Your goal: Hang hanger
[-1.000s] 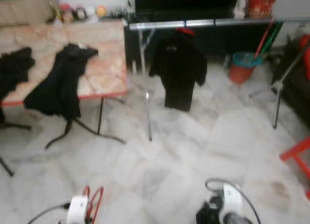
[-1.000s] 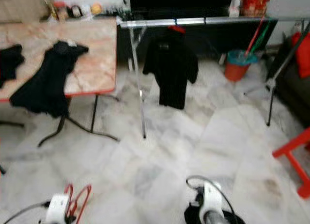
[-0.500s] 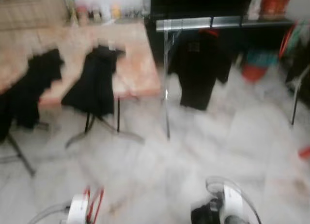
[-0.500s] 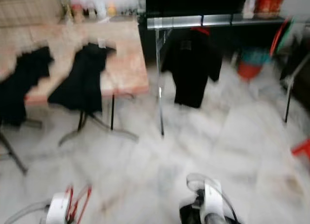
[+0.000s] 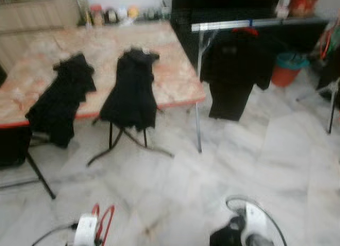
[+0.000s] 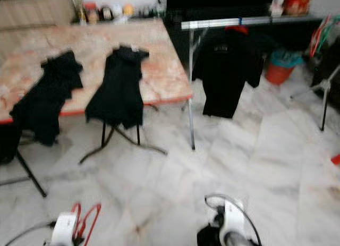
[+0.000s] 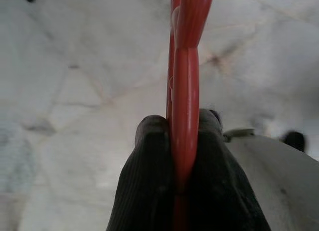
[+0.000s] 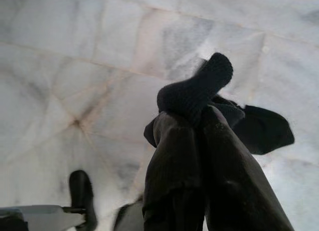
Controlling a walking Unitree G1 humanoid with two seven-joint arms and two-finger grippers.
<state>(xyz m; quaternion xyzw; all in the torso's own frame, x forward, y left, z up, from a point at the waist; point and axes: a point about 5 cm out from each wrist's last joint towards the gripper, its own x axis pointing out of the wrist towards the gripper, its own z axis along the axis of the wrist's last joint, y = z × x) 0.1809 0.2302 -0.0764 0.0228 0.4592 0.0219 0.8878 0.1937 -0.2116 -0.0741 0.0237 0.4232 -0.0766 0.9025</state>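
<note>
My left gripper (image 7: 182, 125), low at my left side, is shut on a red plastic hanger (image 7: 185, 66); its red loops rise beside the wrist (image 5: 103, 220). Down at my right, my right gripper (image 8: 192, 118) is shut on a piece of black cloth (image 8: 198, 89) that bunches over the fingertips and hangs below (image 5: 227, 236). Ahead on the right stands a silver clothes rail (image 5: 239, 25), on which a black shirt (image 5: 234, 70) hangs from a red hanger. Two black garments (image 5: 133, 89) (image 5: 61, 100) lie draped over the near edge of a marble-patterned table (image 5: 178, 78).
The table's black folding legs (image 5: 125, 145) and the rail's post (image 5: 198, 113) stand on the white marble floor between me and the rack. An orange bucket (image 5: 287, 70) sits at the far right. Bottles line the back (image 5: 109, 15). Dark cabinet behind the rail.
The view has swung left, so the table and both garments sit more central and the rail further right. Both grippers keep the same hold.
</note>
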